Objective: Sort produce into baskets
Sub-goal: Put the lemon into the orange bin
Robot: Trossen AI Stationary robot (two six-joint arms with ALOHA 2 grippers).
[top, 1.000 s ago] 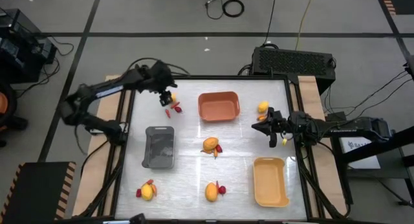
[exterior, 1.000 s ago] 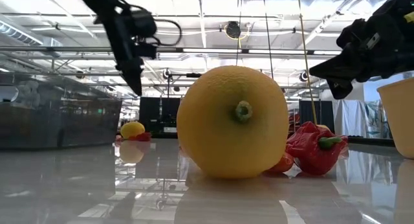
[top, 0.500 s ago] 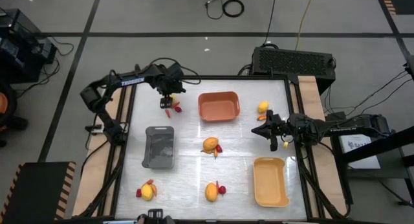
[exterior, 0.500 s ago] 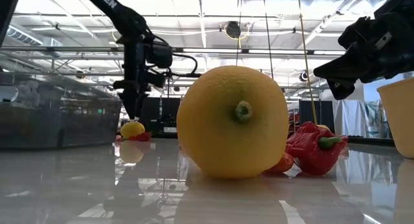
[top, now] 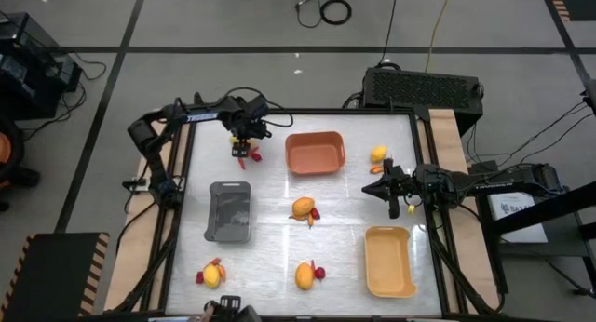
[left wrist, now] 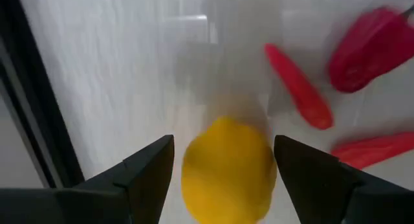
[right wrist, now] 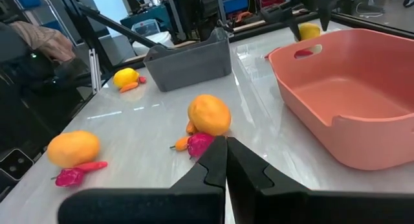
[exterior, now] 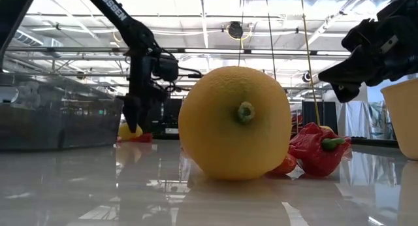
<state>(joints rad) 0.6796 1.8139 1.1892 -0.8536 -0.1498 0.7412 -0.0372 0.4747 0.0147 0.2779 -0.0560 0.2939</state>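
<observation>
My left gripper (top: 244,145) points down at the far left of the table, open, with one finger on either side of a small yellow fruit (left wrist: 226,175); I cannot see either finger touch it. Red chili pieces (left wrist: 297,88) and a red pepper (left wrist: 369,49) lie beside the fruit on the table. The orange basket (top: 315,153) stands at the far middle, the dark grey basket (top: 230,211) at the left and the yellow basket (top: 389,260) at the near right. My right gripper (top: 395,194) waits shut at the right side, above the table.
More fruit-and-pepper groups lie at the table's middle (top: 304,208), near left (top: 212,275), near middle (top: 305,275) and far right (top: 378,154). In the low view the near-middle fruit (exterior: 235,121) fills the foreground. Black rails edge the table.
My left gripper has come down over the far-left group of produce, rolling about its own axis, and now straddles the yellow fruit. Its arm has stretched out lower over the table's far left corner. The produce has stayed where it was.
</observation>
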